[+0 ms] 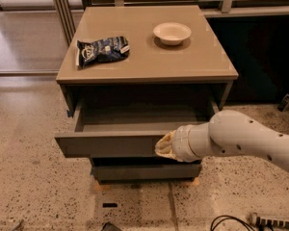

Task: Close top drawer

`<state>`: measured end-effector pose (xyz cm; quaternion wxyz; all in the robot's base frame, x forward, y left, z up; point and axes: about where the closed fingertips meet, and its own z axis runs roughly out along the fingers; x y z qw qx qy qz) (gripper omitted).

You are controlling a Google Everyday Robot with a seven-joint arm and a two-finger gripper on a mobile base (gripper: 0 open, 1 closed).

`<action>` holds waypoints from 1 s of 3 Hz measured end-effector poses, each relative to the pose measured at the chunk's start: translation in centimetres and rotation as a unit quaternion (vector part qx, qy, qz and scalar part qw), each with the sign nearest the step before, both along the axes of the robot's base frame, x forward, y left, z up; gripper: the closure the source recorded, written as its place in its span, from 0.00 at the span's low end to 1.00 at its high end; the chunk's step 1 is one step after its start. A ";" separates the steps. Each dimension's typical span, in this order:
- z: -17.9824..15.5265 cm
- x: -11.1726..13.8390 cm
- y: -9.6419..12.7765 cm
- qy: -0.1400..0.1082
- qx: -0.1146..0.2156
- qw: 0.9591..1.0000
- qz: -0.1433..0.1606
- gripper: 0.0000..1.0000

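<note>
Item one, your gripper (164, 146): a pale, cream-coloured tip set against the outer face of the top drawer (111, 143), towards the right end of that front and just under its upper edge. You cannot tell whether it is spread apart or drawn together; it shows only as a rounded tan lump touching the panel. Item two, your arm (245, 141): a thick white link entering from the right edge of the view, running leftward and very slightly upward, close to level, with a ribbed white wrist collar just behind the gripper. It crosses in front of the top drawer's right end. Item three, the top drawer: pulled well out of the cabinet (144, 66), its shallow grey-brown interior open to view, its front hanging forward of the lower drawer front (144, 171) beneath it. Item four, cabinet top: a dark blue snack bag (102, 50) lying at the left and a small white bowl (172, 32) upright at the right rear, well apart from each other. Item five, surroundings: speckled floor (29, 186), with a dark cable (226, 223) at lower right.
</note>
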<state>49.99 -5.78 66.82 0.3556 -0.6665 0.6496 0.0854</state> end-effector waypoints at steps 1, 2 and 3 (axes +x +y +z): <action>-0.4 2.2 -0.9 -0.019 0.000 1.000 -0.011 1.00; -0.7 3.6 -1.5 -0.029 0.000 0.999 -0.019 1.00; -0.6 6.7 -2.7 -0.045 -0.008 0.998 -0.033 1.00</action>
